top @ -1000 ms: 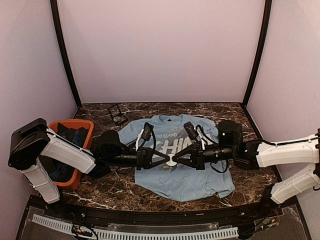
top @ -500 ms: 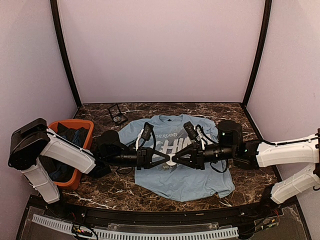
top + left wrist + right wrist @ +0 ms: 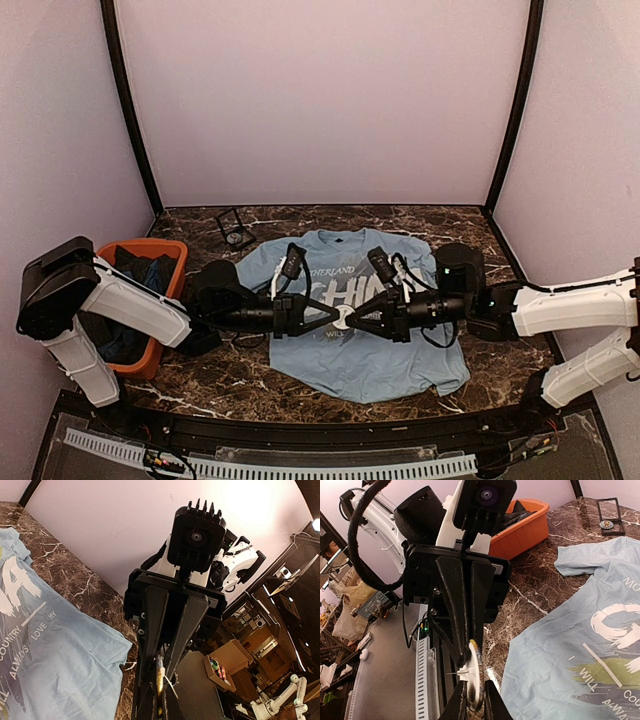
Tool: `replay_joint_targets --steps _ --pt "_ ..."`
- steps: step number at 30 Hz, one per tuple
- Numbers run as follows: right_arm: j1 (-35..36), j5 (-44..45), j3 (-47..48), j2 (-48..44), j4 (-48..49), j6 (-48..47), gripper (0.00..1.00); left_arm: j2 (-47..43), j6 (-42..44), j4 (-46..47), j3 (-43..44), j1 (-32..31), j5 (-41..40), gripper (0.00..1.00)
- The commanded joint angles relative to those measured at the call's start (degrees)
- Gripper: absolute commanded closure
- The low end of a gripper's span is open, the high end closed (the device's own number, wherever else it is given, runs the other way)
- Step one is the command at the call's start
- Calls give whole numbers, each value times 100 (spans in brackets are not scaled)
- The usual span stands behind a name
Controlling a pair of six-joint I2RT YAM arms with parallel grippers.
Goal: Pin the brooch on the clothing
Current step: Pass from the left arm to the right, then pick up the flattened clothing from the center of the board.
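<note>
Fingertips point(image 3: 322, 318) meet, arms point(image 3: 250, 318) level (seemingly sharing brooch point(image 3: 475, 677)).

Top external high at 6 o'clock, looking down on whole bench point(image 3: 250, 385), left wrist close-in, facing 3 o'clock at right gripper point(image 3: 159, 670), right wrist facing 9 o'clock at left gripper point(image 3: 469, 649), all share T-shirt point(image 3: 370, 370).

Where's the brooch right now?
Top view: mid-table, where the left gripper and right gripper tips meet, the brooch sits over the T-shirt chest lettering. The right wrist view shows it edge-on between that gripper's fingers.
</note>
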Motion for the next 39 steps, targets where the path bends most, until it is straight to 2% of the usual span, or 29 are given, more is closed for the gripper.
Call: replay_joint_targets --steps 1,4,6,8,10,12,13,16,17,18,19,20,22,23,24,25,26,28,30,35,39 --pt "-37 82 -64 -28 181 7 88 -42 -43 263 -48 25 39 99" --pt "-37 65 -38 -15 204 32 89 -23 -52 283 -55 20 57 99" --pt "-39 50 0 -9 215 30 92 -5 -59 299 -66 20 74 99" --pt "-37 41 23 3 216 30 100 16 -68 324 -80 18 75 99" --pt "-42 49 59 25 178 25 100 12 -71 350 -95 24 79 97" --pt "-45 168 101 41 43 15 100 -20 -40 360 -130 29 43 89" --pt "-50 257 128 35 -42 5 100 -41 -21 346 -146 52 -1 78" --pt "-97 627 161 -48 -285 -10 100 -282 -66 290 -272 302 32 58" --pt "-117 758 188 -97 -354 -28 100 -357 -95 135 -308 534 61 52" --pt "-138 949 230 -144 -478 -61 100 -550 -110 5 -314 814 136 41" --pt "-163 1100 319 -182 -695 -104 100 -804 -17 -426 -284 964 166 36" --pt "-167 1260 432 -213 -905 -158 100 -939 83 -732 -249 1213 191 27" --pt "-188 1570 724 -226 -1326 -273 100 -1440 750 -2059 36 1444 -19 16" --pt "-199 1650 862 -216 -1490 -352 100 -1732 1486 -3370 421 1468 -219 13" --pt "-216 1665 1019 -192 -1639 -443 100 -1860 1819 -3966 613 1487 -666 7" --pt "-233 1731 1171 -138 -1803 -528 100 -2039 2324 -4941 987 1490 -916 5" --pt "-249 1906 1348 -70 -2001 -571 100 -2097 2546 -5336 1177 1516 -1433 2" --pt "-330 2121 1661 99 -2254 -589 100 -2176 3089 -6373 1636 1534 -2086 1" --pt "-432 2248 1945 255 -2505 -551 100 -2134 3572 -6746 1960 1547 -2574 1" --pt "-704 2061 2390 517 -2656 -415 100 -1606 4966 -6979 2414 1546 -3307 1" --pt "-854 2018 2587 613 -2799 -344 100 -1038 5599 -6946 2630 1558 -3718 1"
